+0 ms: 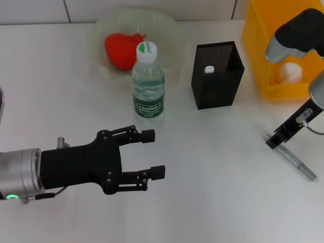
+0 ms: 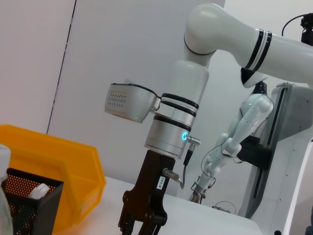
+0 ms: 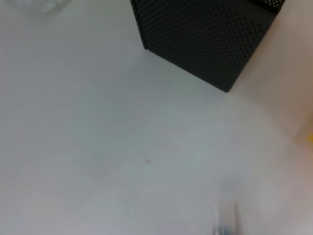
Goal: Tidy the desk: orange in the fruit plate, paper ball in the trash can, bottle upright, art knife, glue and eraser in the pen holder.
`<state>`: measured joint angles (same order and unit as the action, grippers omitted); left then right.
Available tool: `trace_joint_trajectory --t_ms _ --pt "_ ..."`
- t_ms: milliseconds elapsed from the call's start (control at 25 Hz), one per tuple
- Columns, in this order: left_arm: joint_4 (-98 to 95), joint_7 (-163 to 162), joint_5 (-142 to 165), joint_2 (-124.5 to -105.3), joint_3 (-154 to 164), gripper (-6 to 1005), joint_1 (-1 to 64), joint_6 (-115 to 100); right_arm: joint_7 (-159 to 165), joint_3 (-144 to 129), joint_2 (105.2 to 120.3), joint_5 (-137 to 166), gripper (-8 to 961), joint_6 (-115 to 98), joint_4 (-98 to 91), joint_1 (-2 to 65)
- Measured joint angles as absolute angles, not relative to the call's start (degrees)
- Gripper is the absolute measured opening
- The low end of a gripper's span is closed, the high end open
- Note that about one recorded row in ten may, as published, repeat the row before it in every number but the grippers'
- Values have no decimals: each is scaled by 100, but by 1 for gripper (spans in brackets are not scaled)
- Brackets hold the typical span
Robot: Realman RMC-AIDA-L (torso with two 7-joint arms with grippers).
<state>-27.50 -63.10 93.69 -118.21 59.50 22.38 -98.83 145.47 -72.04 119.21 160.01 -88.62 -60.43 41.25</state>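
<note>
White bench [image 1: 212, 192] carries a black mesh pen holder [image 1: 217, 75]. Left of it stands the bottle [image 1: 148, 83], upright. Right and nearer, the right end effector [image 1: 276, 139] meets the grey knife [image 1: 296, 161]; its fingers' state is unclear. Left end effector [image 1: 154, 154], fingers apart, hovers nearer than the bottle.

Bottle [image 1: 148, 81] upright beside pen holder [image 1: 217, 76].

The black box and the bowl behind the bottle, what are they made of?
The black box is the pen holder. It looks like thin metal mesh painted matt black: its walls are covered in tiny holes. It could also be plastic mesh. The bowl looks like clear plastic or glass, slightly glossy: you can see the desk through its wall.
</note>
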Motion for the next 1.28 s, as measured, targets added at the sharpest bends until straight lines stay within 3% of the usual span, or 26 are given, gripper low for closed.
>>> trace_joint_trajectory --t_ms 680,880,1120,1280 --pt "-2751 -6310 9338 -11821 5950 812 2198 -9887 14659 -7491 11943 15977 423 -8640 -5919 4132" --pt "-2751 -6310 9334 -11821 5950 812 2197 -9887 14664 -7574 11944 15978 372 -8624 -5848 4141" --pt "-2751 -6310 9339 -11821 5950 812 2197 -9887 14666 -7561 11944 15923 162 -8655 -6159 4020" --pt "-2751 -6311 9340 -11821 5950 812 2200 -9887 14640 -7533 11936 15702 144 -8766 -6660 3794"
